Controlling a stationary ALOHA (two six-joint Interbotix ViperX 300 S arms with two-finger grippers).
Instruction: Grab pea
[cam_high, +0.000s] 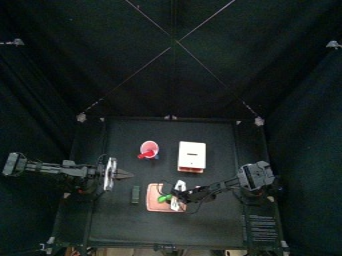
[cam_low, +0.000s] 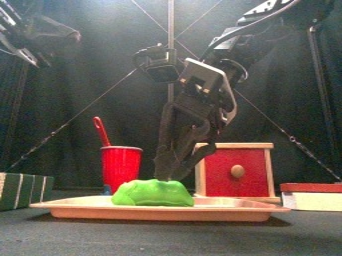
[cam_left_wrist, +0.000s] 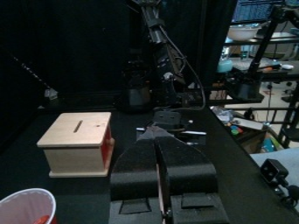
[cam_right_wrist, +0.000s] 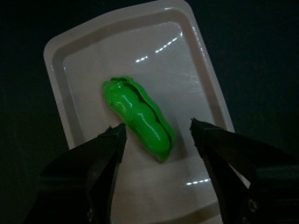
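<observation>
The green pea pod (cam_right_wrist: 142, 118) lies on the pale tray (cam_right_wrist: 82, 61) at frame centre, just below the right gripper (cam_right_wrist: 162, 140), whose jaws stand wide open; left gripper (cam_left_wrist: 163, 140) jaws closed

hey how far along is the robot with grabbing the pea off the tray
Done: the right gripper has reached the tray, its jaws wide open either side of the green pea. In hand: lining up over it. Left: closing on the pea and lifting it. The left gripper rests apart, well to the left of the wooden box.
</observation>
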